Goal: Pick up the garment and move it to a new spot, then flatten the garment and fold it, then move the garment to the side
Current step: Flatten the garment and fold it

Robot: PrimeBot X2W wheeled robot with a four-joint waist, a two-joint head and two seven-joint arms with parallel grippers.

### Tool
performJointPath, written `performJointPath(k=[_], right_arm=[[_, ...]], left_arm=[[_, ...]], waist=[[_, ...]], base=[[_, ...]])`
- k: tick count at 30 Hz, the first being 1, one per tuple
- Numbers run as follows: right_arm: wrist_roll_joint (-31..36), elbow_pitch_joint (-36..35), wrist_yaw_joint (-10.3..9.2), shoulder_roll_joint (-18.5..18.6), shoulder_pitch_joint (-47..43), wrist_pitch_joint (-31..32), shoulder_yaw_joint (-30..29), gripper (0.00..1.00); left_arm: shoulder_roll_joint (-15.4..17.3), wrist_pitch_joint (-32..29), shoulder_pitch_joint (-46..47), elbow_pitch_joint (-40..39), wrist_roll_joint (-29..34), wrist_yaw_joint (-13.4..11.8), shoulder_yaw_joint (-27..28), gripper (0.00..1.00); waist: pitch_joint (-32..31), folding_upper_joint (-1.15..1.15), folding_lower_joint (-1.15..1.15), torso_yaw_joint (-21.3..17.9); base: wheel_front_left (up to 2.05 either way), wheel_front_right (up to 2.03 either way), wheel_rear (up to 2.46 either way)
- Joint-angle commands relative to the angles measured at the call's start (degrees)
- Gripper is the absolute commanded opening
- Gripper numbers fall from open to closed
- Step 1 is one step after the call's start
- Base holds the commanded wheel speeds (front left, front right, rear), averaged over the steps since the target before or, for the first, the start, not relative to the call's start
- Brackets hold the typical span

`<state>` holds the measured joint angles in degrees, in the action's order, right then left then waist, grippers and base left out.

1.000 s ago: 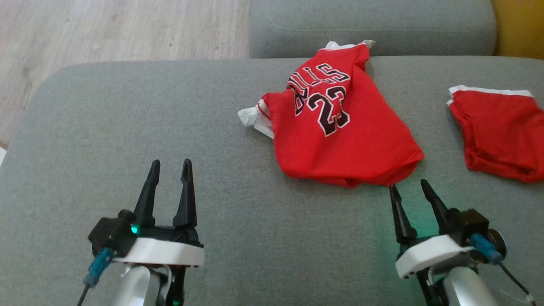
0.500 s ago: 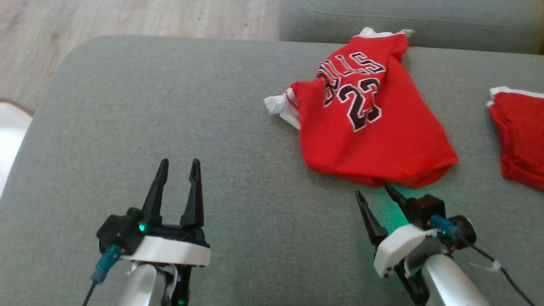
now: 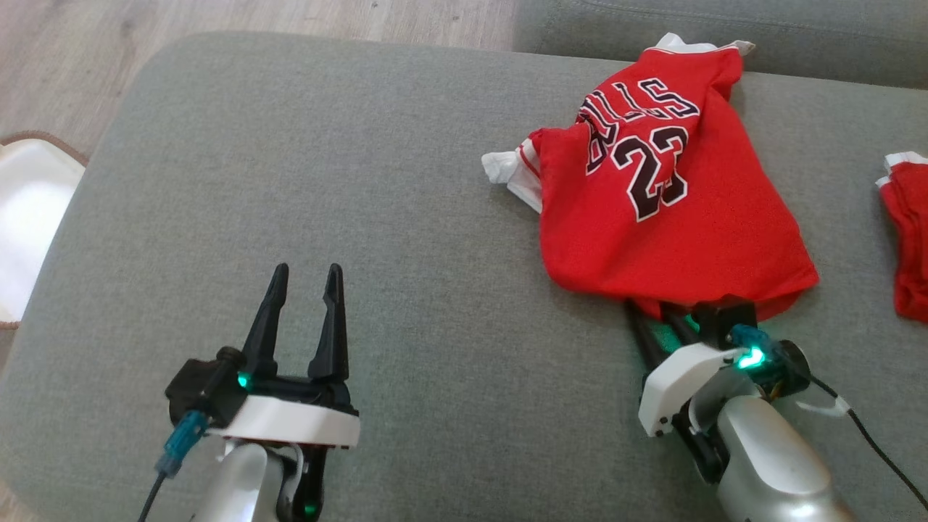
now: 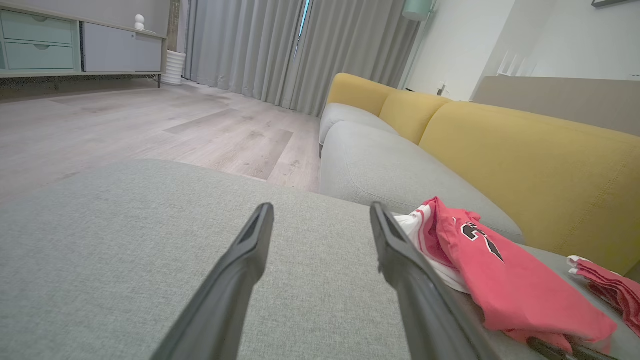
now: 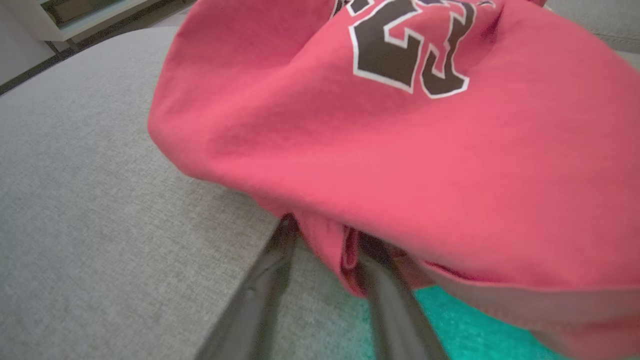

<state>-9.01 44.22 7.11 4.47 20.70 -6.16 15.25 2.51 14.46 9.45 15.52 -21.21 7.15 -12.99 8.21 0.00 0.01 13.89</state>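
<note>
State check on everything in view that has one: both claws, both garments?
jersey: crumpled, lying on the cushion.
left claw: open, empty, above the cushion.
right claw: at the jersey's near hem, cloth fold between its fingers, grip unclear.
second red garment: looks folded, apart at the right edge.

Bright, soft daylight, faint shadows. Green glow tints the grey sofa cushion point(image 5: 90, 190). The red jersey point(image 5: 400, 165) blurs close up; wrist views bow at the edges.
</note>
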Motion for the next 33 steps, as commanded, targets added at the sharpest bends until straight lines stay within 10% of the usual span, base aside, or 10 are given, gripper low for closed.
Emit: performJointPath(k=[1, 16, 29, 31, 33], right_arm=[[-0.26, -0.34, 0.37, 0.04, 1.12, -0.95, 1.57, 0.00], [-2.66, -8.09, 0.37, 7.40, -5.26, -1.30, -3.30, 0.00], [1.48, -20.48, 0.37, 8.57, -12.12, 6.40, -19.49, 0.00], [4.33, -21.15, 0.37, 7.66, -12.36, 7.26, -23.33, 1.00], [7.39, -22.24, 0.37, 6.13, -12.34, 7.24, -26.51, 1.00]], left_arm=[[0.37, 0.54, 2.49, -1.68, 0.19, 0.30, 1.84, 1.00], [0.37, 0.54, -0.19, -1.97, 0.86, 0.32, 3.78, 1.00], [0.37, 0.54, -1.68, -2.43, 0.85, 0.18, 3.34, 1.00], [0.37, 0.54, -1.63, -2.50, 0.89, 0.18, 3.08, 1.00], [0.37, 0.54, -1.58, -2.53, 0.94, 0.19, 2.97, 1.00]], waist=[[-0.11, 0.00, -0.01, -0.29], [-5.92, 0.00, -0.01, -8.12], [-8.05, 0.00, -0.01, -10.32], [-7.92, 0.00, -0.01, -9.97], [-7.77, 0.00, -0.01, -9.63]], base=[[0.00, 0.00, 0.00], [0.00, 0.00, 0.00], [0.00, 0.00, 0.00], [0.00, 0.00, 0.00], [0.00, 0.00, 0.00]])
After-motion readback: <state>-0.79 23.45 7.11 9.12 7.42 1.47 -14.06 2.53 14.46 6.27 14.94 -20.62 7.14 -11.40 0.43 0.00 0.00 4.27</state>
